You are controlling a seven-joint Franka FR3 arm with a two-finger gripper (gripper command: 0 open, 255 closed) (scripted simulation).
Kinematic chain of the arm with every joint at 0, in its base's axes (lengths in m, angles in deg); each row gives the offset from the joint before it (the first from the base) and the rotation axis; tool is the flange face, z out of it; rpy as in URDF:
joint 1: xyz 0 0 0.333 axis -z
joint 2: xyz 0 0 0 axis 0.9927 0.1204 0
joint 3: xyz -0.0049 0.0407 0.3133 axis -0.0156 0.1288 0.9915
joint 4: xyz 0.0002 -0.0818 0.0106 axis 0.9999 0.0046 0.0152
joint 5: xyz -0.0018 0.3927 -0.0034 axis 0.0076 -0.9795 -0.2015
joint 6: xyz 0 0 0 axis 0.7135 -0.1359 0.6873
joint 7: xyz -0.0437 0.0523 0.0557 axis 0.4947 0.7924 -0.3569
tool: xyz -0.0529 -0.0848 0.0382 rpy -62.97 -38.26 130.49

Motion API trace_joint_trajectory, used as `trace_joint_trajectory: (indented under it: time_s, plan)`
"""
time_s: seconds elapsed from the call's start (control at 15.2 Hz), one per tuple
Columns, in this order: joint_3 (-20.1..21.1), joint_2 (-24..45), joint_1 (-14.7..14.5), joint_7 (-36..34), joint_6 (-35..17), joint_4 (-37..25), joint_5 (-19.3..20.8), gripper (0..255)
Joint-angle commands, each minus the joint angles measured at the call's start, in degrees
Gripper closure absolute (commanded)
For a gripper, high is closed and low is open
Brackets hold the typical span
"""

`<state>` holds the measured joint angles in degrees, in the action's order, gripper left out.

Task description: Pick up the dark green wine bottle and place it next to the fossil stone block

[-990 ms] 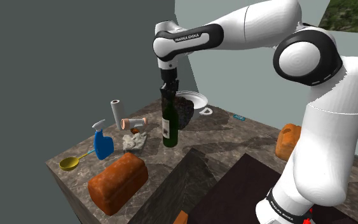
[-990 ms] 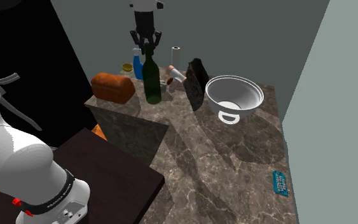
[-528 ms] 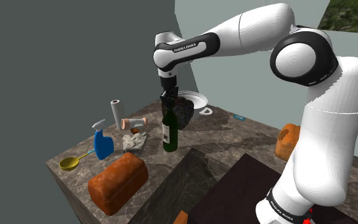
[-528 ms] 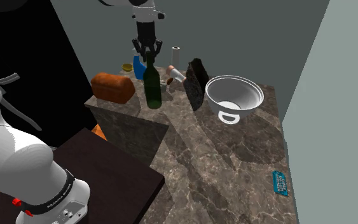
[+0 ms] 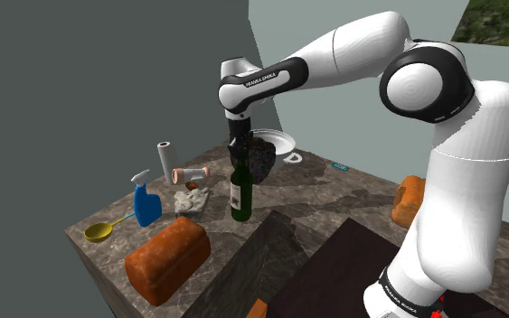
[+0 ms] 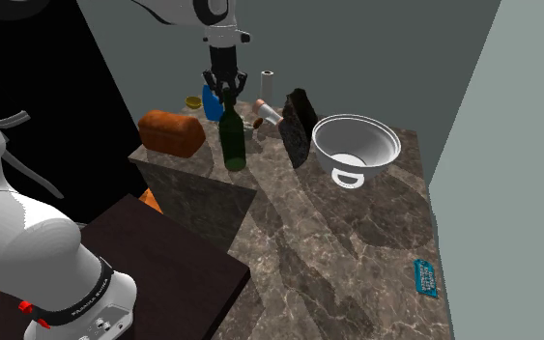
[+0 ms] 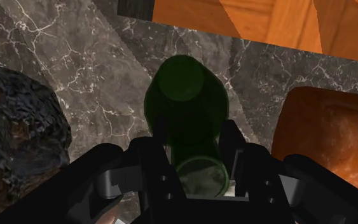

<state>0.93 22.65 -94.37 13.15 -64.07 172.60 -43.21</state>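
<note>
The dark green wine bottle (image 5: 240, 194) (image 6: 232, 140) (image 7: 185, 102) stands upright over the marble counter (image 5: 329, 194). My gripper (image 5: 240, 155) (image 6: 227, 97) (image 7: 199, 167) is shut on its neck from above. The fossil stone block (image 5: 261, 158) (image 6: 299, 126) (image 7: 15, 127), a dark rough rock, stands just behind the bottle in the shoulder view, and to its right in the second exterior view. I cannot tell whether the bottle's base touches the counter.
A brown bread loaf (image 5: 166, 260) (image 6: 171, 132) (image 7: 336, 133) lies near the counter's front corner. A blue spray bottle (image 5: 144, 203), a paper roll (image 5: 164, 158), a crumpled cloth (image 5: 191, 201) and a yellow spoon (image 5: 100, 230) sit to the shoulder view's left. A white bowl (image 6: 357, 145) stands beyond the stone.
The arm has carried the bottle almost straight down. The fingers stay clasped on the neck.
</note>
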Motion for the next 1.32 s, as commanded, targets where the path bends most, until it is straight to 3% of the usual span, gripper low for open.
trace_joint_trajectory:
  time_s: [0.0, 0.26, 0.33, 0.66, 0.92, 1.25]
  plan:
    - [-0.01, 0.01, 0.02, 0.02, -0.18, 0.11, 0.00, 255]
    - [-0.01, 0.01, 0.02, 0.02, -0.18, 0.11, 0.00, 255]
    - [-0.01, 0.01, 0.02, 0.02, -0.17, 0.10, 0.00, 0]
    - [-0.01, 0.02, 0.02, 0.02, -0.17, 0.10, 0.00, 0]
    - [0.00, -0.65, -0.05, 0.00, 6.93, -6.34, 0.04, 0]
    - [0.00, -0.65, -0.05, 0.00, 6.93, -6.34, 0.04, 0]
